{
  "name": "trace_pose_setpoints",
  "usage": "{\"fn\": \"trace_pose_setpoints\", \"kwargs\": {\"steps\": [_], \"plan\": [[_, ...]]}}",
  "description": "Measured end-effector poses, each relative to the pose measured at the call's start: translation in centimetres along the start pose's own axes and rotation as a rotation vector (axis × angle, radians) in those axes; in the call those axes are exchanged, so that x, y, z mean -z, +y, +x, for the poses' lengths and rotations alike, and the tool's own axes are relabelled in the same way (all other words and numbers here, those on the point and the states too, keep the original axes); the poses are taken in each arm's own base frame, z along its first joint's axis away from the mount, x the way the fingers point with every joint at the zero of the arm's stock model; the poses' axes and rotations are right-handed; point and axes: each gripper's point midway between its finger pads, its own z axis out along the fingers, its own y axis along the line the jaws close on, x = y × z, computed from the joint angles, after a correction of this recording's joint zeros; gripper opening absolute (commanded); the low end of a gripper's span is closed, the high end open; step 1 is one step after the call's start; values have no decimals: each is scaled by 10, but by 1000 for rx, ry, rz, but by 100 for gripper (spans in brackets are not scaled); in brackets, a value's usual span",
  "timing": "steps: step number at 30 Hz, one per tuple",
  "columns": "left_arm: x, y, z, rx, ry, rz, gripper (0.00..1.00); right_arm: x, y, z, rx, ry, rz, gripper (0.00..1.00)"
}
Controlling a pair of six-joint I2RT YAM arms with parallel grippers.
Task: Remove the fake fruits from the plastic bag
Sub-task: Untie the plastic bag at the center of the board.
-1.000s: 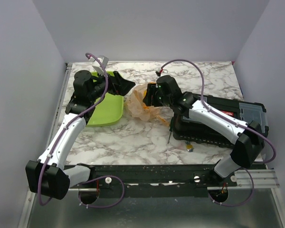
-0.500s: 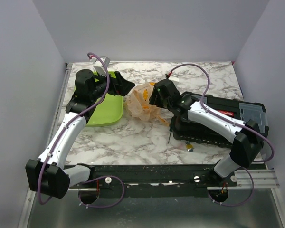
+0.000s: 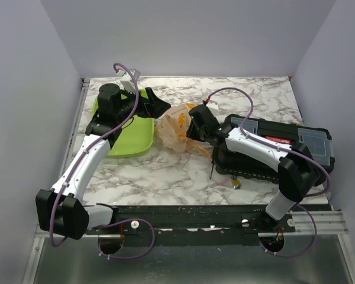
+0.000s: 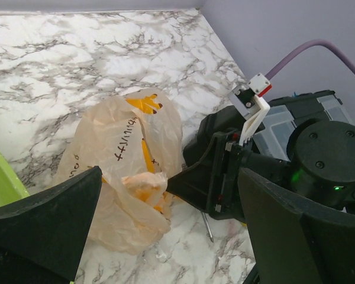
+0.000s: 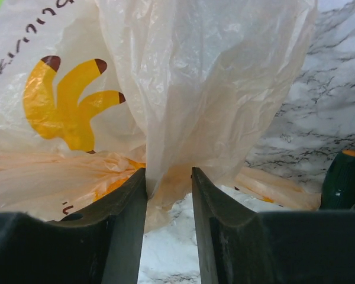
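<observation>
The plastic bag [image 3: 176, 127] lies crumpled on the marble table between the two arms, peach-beige with orange prints. It shows in the left wrist view [image 4: 115, 160] and fills the right wrist view [image 5: 195, 77]. No fake fruits show; the bag hides whatever is inside. My right gripper [image 3: 191, 129] is at the bag's right edge, low over the table. Its jaws [image 5: 169, 173] stand narrowly apart with a fold of the bag between them, touching the left finger. My left gripper [image 3: 154, 105] hovers wide open and empty [image 4: 168, 236], above and left of the bag.
A lime-green tray [image 3: 127, 135] lies left of the bag, under my left arm. A black toolbox [image 3: 272, 151] sits at the right, under my right arm. A screwdriver [image 3: 212, 167] lies on the table before it, and a small object [image 3: 235, 184] further forward.
My right gripper has moved down, and its jaws now straddle a fold of the bag. My left gripper has barely moved, still open.
</observation>
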Motion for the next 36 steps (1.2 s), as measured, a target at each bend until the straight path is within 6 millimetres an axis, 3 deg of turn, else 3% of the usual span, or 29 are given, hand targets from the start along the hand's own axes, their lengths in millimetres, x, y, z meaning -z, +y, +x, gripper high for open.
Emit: {"fn": "trace_pose_setpoints", "kwargs": {"steps": [5, 12, 20, 24, 28, 33, 36], "plan": [[-3, -1, 2, 21, 17, 17, 96, -6, -3, 11, 0, 25, -6, 40], [-6, -4, 3, 33, 33, 35, 94, -11, 0, 13, 5, 24, -21, 1], [-6, -11, 6, 64, 53, 68, 92, -9, -2, 25, 12, 29, -84, 1], [-8, -24, 14, 64, 82, 93, 90, 10, 6, 17, -14, -13, -176, 1], [-5, -51, 16, 41, 133, 132, 86, 38, 19, 3, -52, -72, -308, 1], [19, -71, 26, 17, 146, 157, 77, 55, 34, -2, -74, -98, -429, 1], [42, -75, 47, 24, 164, 149, 71, 56, 34, 3, -73, -92, -454, 1]]}}
